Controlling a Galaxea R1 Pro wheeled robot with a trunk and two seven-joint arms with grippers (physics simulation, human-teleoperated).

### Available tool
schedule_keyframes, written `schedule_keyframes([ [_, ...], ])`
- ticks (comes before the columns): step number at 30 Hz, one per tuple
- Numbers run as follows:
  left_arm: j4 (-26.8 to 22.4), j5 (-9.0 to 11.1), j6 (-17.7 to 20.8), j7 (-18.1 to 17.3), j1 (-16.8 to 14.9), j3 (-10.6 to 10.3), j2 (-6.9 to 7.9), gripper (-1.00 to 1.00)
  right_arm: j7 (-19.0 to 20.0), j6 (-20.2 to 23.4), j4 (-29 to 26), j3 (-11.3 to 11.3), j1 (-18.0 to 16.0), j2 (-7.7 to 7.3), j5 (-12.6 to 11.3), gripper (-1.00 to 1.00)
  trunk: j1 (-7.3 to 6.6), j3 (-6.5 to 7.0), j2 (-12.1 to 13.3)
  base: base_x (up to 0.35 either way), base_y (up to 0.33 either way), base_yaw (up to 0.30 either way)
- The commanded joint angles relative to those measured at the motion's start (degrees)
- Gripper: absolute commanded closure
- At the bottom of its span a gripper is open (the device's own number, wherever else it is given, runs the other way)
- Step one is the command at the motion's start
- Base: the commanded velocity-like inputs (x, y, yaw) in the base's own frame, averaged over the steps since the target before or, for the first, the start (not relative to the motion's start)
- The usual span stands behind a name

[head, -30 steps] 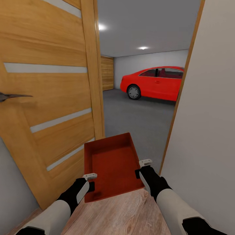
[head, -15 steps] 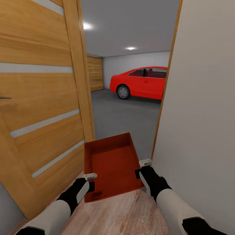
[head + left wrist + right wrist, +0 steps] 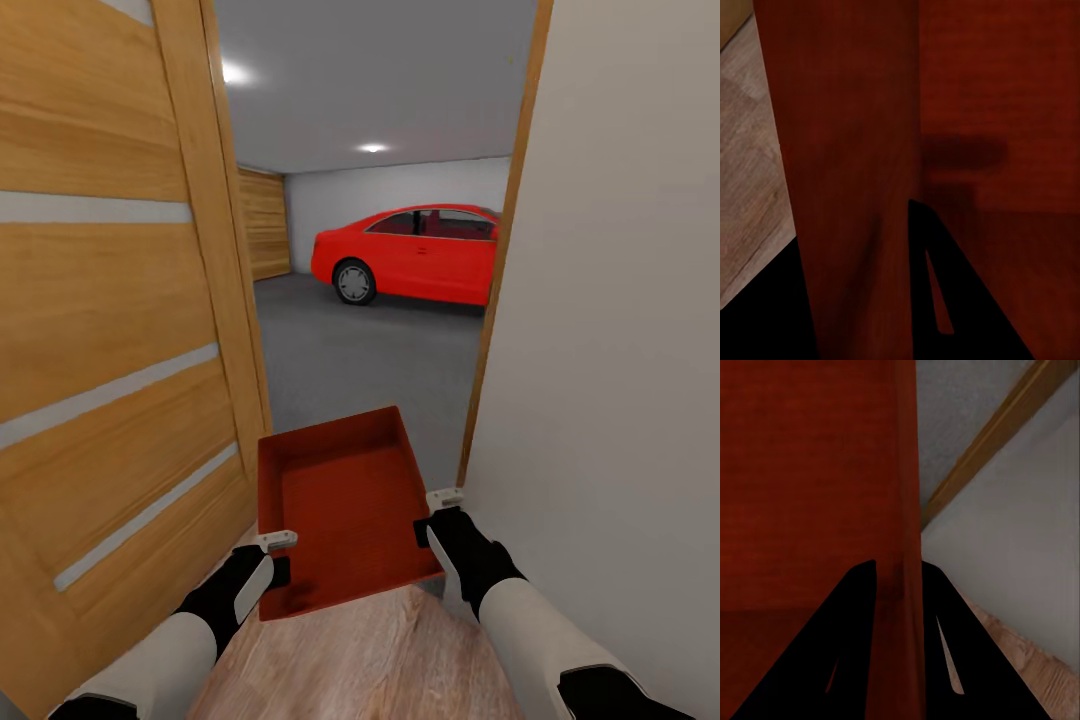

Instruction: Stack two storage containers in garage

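— At the doorway between the rooms, what is lying ahead?

— Beyond the frame, the garage (image 3: pixel 400 190) is opening out: white walls, ceiling lights, the dark grey floor (image 3: pixel 370 350) looking matt and level, which should be letting a flat-bottomed bin sit steady. A red car (image 3: pixel 410 255) is standing well back. The wooden door (image 3: pixel 110 330) is crowding the left side and a white wall (image 3: pixel 620 350) the right, so the passage is looking tight. Light wood planks (image 3: pixel 350 650) are lying under the arms.

— And the load?

— One storage container (image 3: pixel 340 505) is hanging level between both arms, over the threshold. It is looking rigid, empty and probably light; its smooth walls may be slippery.

— Where is it being held?

— By its two long side walls. The left gripper (image 3: pixel 278 556) is pinching the left wall, and the right gripper (image 3: pixel 436 512) is clamping the right one, a finger (image 3: pixel 847 637) on each face.
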Motion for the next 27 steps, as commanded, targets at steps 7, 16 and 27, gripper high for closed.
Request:
schedule_keyframes([
  [7, 0.14, -0.03, 0.18, 0.01, 0.02, 0.81, -0.01, 1.00, 2.25, -1.18, -0.17, -0.31, -0.03, 0.08, -4.01, 1.00, 0.00, 0.01, 0.00, 0.231, 0.218, -0.113],
  [16, 0.14, 0.01, 0.22, 0.01, 0.02, 0.82, -0.01, 1.00, 2.25, -1.17, -0.15, -0.31, -0.04, 0.02, -4.01, 1.00, 0.00, 0.01, 0.00, 0.200, 0.253, -0.284],
  [27, 0.14, -0.04, 0.16, 0.01, 0.02, 0.82, -0.01, 1.00, 2.39, -1.13, -0.14, -0.31, -0.03, 0.01, -4.01, 1.00, 0.00, 0.01, 0.00, 0.068, 0.217, -0.144],
])
